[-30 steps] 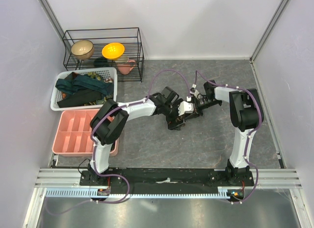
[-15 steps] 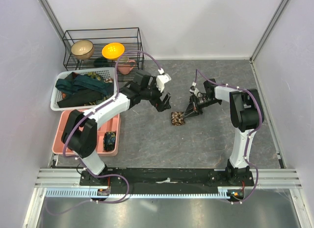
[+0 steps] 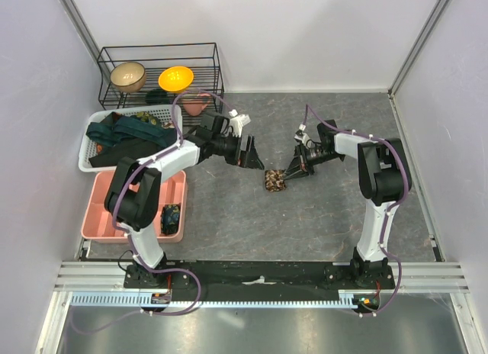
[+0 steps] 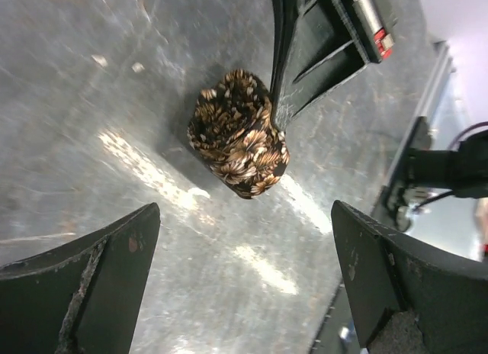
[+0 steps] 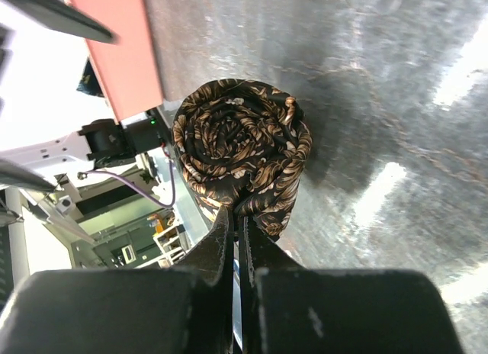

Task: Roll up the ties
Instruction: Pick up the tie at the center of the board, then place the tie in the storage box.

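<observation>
- Top external view: the left claw [image 3: 249,150] has pulled back from the middle of the desk [image 3: 343,217] toward the far left. It is released, jaws wide, and holds nothing. The rolled tie [image 3: 275,181] lies on the desk, just in front of it. The right claw [image 3: 292,173] remains at the coil's right side.
- Left wrist view: the coil [image 4: 238,134] sits tight and speckled brown, with only the right claw [image 4: 278,102] touching it.
- Right wrist view: the right claw [image 5: 235,215] is clenched, apparently pinching the outer layer of the coil [image 5: 242,152].
- Judgement: this tie is rolled. Flat ties [image 3: 126,136] remain in the white basket [image 3: 85,162].
</observation>
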